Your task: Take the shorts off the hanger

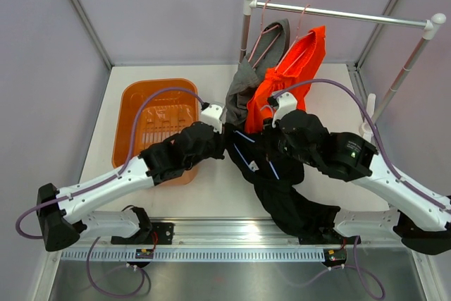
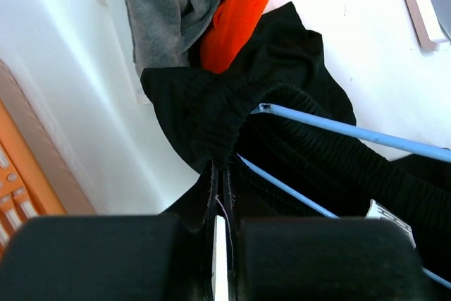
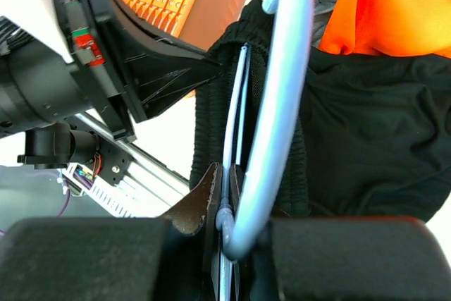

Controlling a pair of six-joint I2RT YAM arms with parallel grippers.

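Left pincer [image 1: 225, 134]: clenched on the bunched elastic waistband of the black shorts [image 1: 282, 188], as the left wrist view confirms [image 2: 222, 174].

Right pincer [image 1: 265, 132]: clamped on the blue hanger [image 3: 282, 89]. The wire arms and the base of the hook are pinched between the fingers in the right wrist view [image 3: 225, 192].

Black shorts: off the rail [image 1: 352, 15] and lying on the worktop [image 1: 211, 195] between the 2 pincers. The legs trail towards the near edge by the right arm's base. The blue hanger's arms run inside the waistband opening [image 2: 352, 132].

Orange shorts [image 1: 296, 68]: hanging from the rail on a hanger, with the lower edge just beside the right pincer.

Grey shorts [image 1: 246, 82]: hanging to the left of the orange pair and touching it.

Orange basket [image 1: 127, 118]: on the worktop at the left, partly under the left arm.
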